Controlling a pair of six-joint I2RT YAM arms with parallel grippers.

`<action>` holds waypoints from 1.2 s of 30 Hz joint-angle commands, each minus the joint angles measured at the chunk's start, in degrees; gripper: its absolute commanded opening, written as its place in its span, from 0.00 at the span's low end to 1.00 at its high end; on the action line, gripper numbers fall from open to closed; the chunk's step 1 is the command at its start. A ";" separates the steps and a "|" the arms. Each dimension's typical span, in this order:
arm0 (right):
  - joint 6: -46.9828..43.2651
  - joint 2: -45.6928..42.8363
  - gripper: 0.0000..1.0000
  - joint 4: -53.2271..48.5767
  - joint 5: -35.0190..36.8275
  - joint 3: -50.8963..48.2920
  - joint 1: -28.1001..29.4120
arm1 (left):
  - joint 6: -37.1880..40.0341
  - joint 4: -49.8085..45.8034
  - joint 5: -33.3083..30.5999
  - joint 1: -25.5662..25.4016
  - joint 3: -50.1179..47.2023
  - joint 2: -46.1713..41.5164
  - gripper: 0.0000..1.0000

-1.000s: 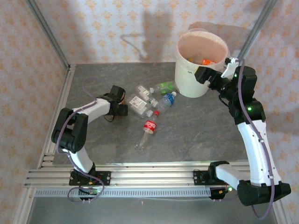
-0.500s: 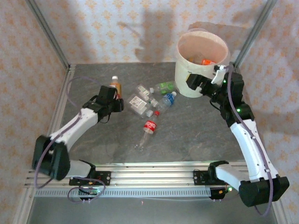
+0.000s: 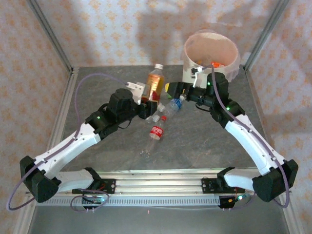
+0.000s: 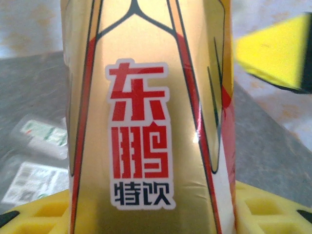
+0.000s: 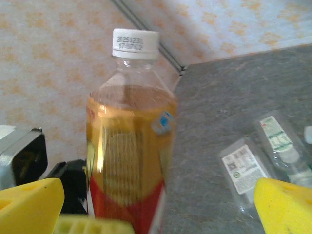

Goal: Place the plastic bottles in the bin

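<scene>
Meanwhile, left fingers (image 4: 44,214) clamp the lower body of an amber plastic bottle (image 3: 155,83), upright above the surface (image 3: 195,141), left of the bin (image 3: 195,83); right fingers (image 5: 29,204) gape empty beside it. Likely light, slick, crushable: grip the labelled body.

The left arm (image 3: 73,144) and right arm (image 3: 248,139) had white links and black joints, with black mounts (image 3: 92,181) at 6 o'clock. A purple cable (image 3: 92,78) trailed each; green lights (image 3: 97,117) dotted the joints. The pads (image 5: 29,204) were yellow.
</scene>
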 commanded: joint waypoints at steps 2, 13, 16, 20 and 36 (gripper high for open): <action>1.55 2.26 1.00 5.07 -2.39 2.04 1.49 | 4.65 3.34 1.39 -2.30 3.69 1.11 0.47; 3.73 3.90 0.96 8.75 -5.29 2.37 2.93 | 8.20 -0.47 -0.86 -7.31 7.93 4.27 0.48; 2.15 3.46 0.87 6.47 -2.81 3.08 2.98 | 7.69 0.24 -2.75 -7.36 7.41 4.22 0.48; 1.25 2.77 0.73 5.71 -2.70 3.43 2.92 | 6.81 0.01 -6.29 -7.38 7.01 3.69 0.48; 1.65 4.95 0.44 -2.16 3.31 7.71 2.79 | 2.34 -3.06 -10.72 -7.00 7.21 3.95 0.88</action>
